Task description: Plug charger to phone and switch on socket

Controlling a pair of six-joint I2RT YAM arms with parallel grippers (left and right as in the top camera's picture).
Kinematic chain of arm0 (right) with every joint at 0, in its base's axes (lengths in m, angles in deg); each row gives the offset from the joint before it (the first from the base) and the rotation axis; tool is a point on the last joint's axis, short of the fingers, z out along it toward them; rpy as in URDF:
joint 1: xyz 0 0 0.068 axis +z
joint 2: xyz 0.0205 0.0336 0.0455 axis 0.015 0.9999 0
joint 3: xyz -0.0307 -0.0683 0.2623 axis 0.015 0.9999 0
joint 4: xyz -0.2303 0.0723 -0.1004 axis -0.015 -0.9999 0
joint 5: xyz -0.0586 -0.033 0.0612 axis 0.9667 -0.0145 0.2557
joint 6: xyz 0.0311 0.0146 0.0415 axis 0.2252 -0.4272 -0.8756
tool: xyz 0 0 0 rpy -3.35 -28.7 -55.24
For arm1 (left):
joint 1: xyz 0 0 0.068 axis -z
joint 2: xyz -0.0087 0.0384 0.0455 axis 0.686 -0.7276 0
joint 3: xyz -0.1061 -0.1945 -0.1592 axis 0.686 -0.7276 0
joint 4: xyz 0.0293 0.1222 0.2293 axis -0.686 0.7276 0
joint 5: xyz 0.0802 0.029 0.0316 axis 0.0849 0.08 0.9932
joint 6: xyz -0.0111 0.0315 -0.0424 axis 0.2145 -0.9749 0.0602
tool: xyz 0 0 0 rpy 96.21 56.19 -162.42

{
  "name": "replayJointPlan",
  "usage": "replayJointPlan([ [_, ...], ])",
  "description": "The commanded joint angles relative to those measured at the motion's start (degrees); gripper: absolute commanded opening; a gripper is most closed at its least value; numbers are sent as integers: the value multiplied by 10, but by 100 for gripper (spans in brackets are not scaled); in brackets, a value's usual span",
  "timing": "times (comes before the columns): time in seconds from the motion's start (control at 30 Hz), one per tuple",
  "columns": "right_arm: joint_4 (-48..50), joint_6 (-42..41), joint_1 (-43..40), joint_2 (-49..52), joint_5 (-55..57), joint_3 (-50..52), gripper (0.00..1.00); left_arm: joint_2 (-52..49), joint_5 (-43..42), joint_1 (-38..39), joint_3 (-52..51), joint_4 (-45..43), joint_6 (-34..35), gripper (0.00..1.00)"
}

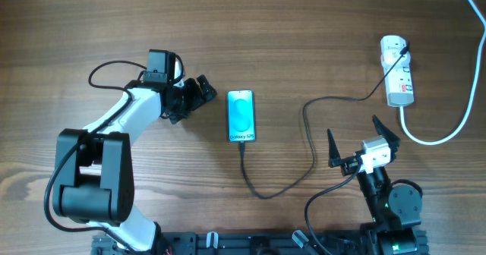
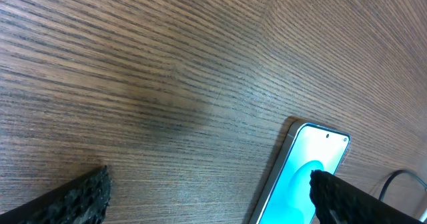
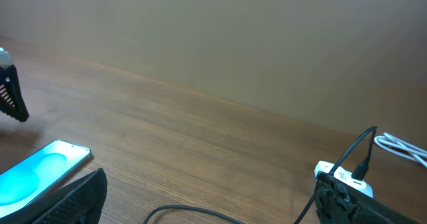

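The phone (image 1: pixel 241 116) lies flat mid-table, teal screen lit, white text band at its near end. The thin black charger cable (image 1: pixel 307 145) runs from the phone's near end, loops right and up to a black plug in the white socket strip (image 1: pixel 398 70). My left gripper (image 1: pixel 194 94) is open and empty just left of the phone; the phone's top corner shows in the left wrist view (image 2: pixel 300 174). My right gripper (image 1: pixel 363 140) is open and empty, near the front, below the socket. The right wrist view shows the phone (image 3: pixel 37 171), cable (image 3: pixel 200 214) and socket (image 3: pixel 343 177).
A thick white cord (image 1: pixel 456 96) loops from the socket toward the right edge and back corner. The left arm's own black cable (image 1: pixel 114 67) arcs behind it. A black rail (image 1: pixel 250 243) runs along the front edge.
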Motion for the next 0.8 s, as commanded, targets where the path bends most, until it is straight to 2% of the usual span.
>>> replayJointPlan([
  [0.0, 2, -8, 3, -8, 8, 1, 100, 4, 19, -1, -11, 7, -1, 100],
  [0.3, 2, -8, 3, -8, 8, 1, 100, 242, 19, -1, -11, 7, -1, 100],
  [0.53, 2, -8, 3, -8, 8, 1, 100, 280, 19, -1, -12, 20, -3, 100],
  [0.63, 2, -7, 3, -8, 8, 1, 100, 281, 48, -1, -12, 58, -7, 100],
  [0.77, 2, -7, 3, -8, 8, 1, 100, 282, 53, -1, -23, 55, -123, 100],
])
